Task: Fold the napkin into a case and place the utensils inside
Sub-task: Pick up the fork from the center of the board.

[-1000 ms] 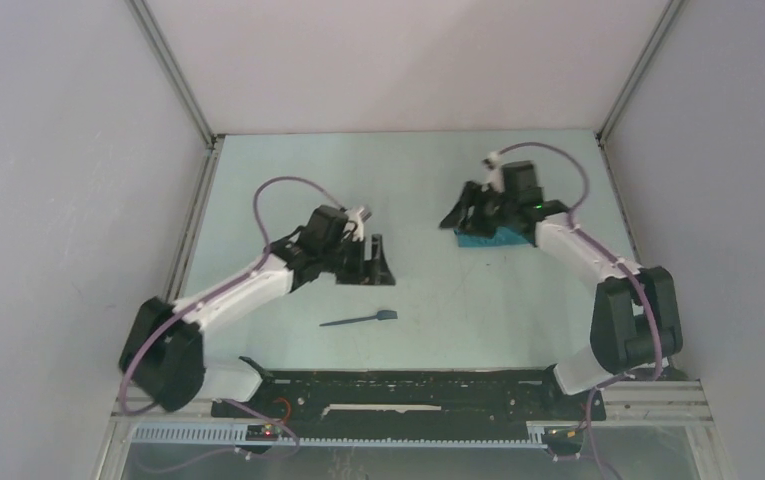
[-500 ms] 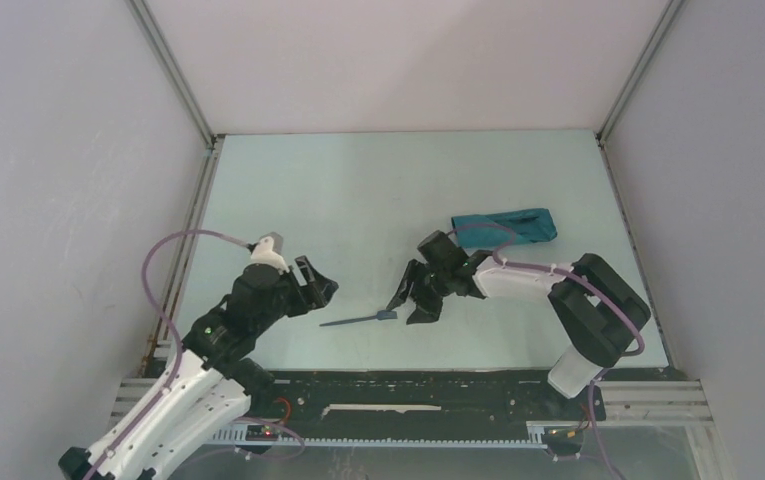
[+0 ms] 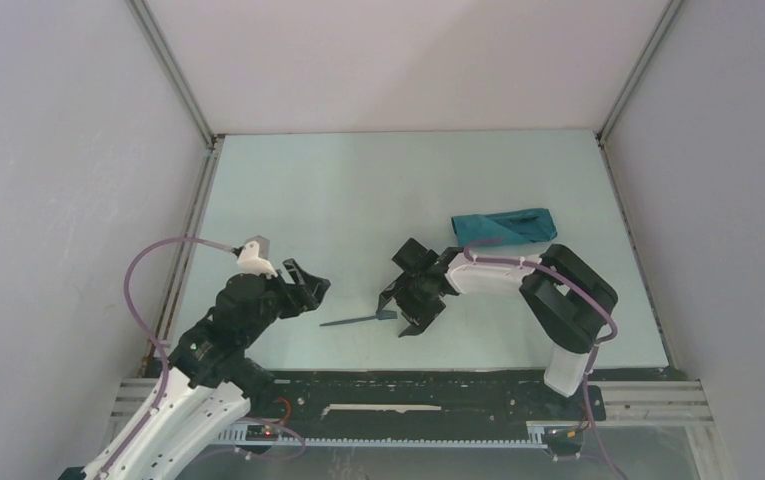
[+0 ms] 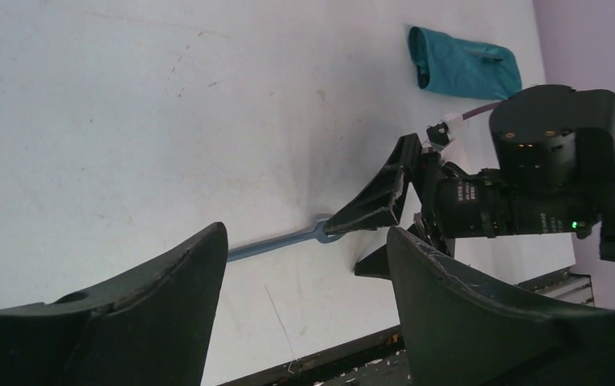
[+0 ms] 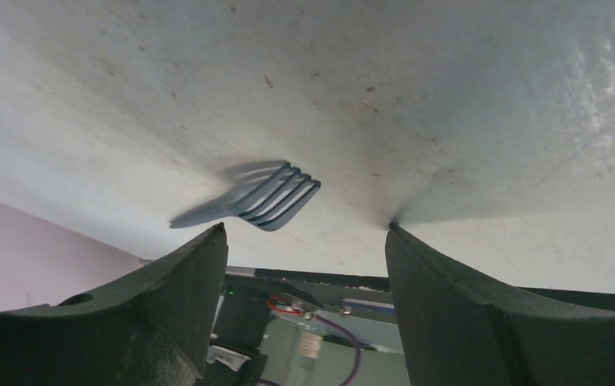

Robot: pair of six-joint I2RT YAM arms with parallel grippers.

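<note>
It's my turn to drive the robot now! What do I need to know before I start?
Left tool: open, empty, near the fork handle end.
Right tool: open, straddling the fork head, not gripping.
Case: folded, lying far right on the table.
Knife: not in view.
Done: the folding.
Left: grip the fork, slide it into the case, check for the knife.

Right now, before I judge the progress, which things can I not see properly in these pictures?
- Knife: seen in no view; the folded cloth of the case hides whatever is inside.
- Fork head: left wrist view, behind a finger of the right pincer.
- Fork handle: right wrist view, foreshortened above the pincer's own finger.
- Dark mark on the case: left wrist view, too small to name.
</note>
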